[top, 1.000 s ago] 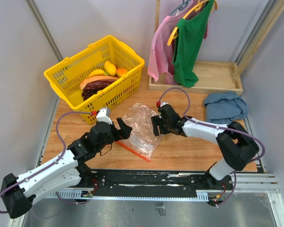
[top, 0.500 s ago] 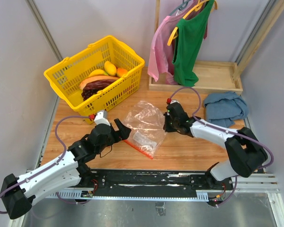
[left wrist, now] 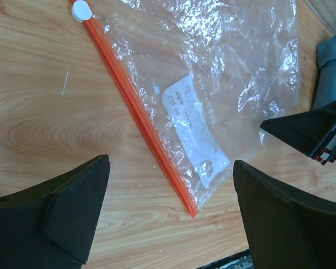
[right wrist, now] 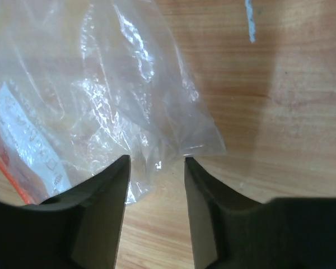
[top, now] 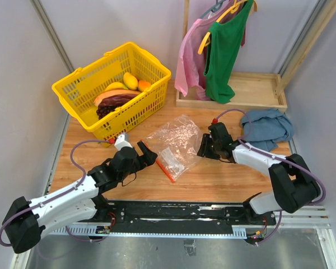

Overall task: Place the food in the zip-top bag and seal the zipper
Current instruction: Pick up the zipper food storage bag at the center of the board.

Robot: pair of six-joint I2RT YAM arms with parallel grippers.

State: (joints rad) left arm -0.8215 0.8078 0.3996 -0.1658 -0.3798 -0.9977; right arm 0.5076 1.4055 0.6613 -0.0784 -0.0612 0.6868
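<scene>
Your left gripper (left wrist: pixel 171 168) is spread wide with nothing in it, hovering well above the table beside the zipper (left wrist: pixel 137 112), which runs between its two fingers in the wrist view. Your right gripper (right wrist: pixel 157 162) is parted by a narrower gap and also grips nothing. The bag's crinkled closed corner lies just ahead of its fingertips, though you cannot tell from that view whether they brush the plastic. From above, the zip-top bag (top: pixel 176 140) lies flat and unfilled at the middle of the table (top: pixel 224 179), with the left gripper at its 8 o'clock and the right at its 3 o'clock. The white slider (left wrist: pixel 80 10) sits at the far end of the strip. You cannot tell whether the mouth is zipped or merely lying flat. All the food you can see, including the grape bunch (top: pixel 113 103) and the yellow piece (top: pixel 130 80), rests in the yellow basket (top: pixel 78 78) at the bag's 10 o'clock. So nothing is packed: opening, loading and sealing all remain.
</scene>
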